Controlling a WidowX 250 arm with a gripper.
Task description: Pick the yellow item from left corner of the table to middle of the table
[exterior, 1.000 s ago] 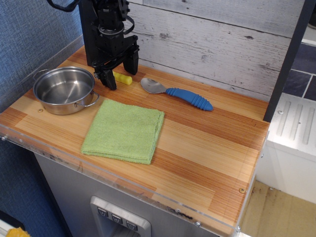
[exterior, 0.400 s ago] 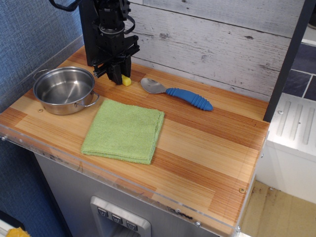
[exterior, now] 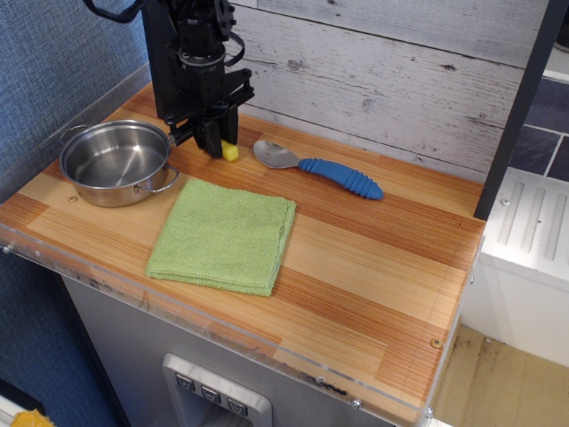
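The yellow item (exterior: pixel 230 152) is a small bright yellow bar at the back left of the striped wooden table (exterior: pixel 373 267). Only its right end shows; the rest is hidden between the black fingers. My gripper (exterior: pixel 213 142) is down at the table surface and shut on the yellow item, just behind the green cloth and to the right of the pot. Whether the item rests on the table or is slightly raised cannot be told.
A steel pot (exterior: pixel 117 161) stands at the left. A green cloth (exterior: pixel 223 235) lies in the middle front. A blue-handled spoon (exterior: pixel 320 167) lies right of the gripper. A grey plank wall (exterior: pixel 382 71) runs behind.
The fingers, open around the yellow item a second ago, have closed on it. The gripper and the item's visible end have shifted slightly toward the front.
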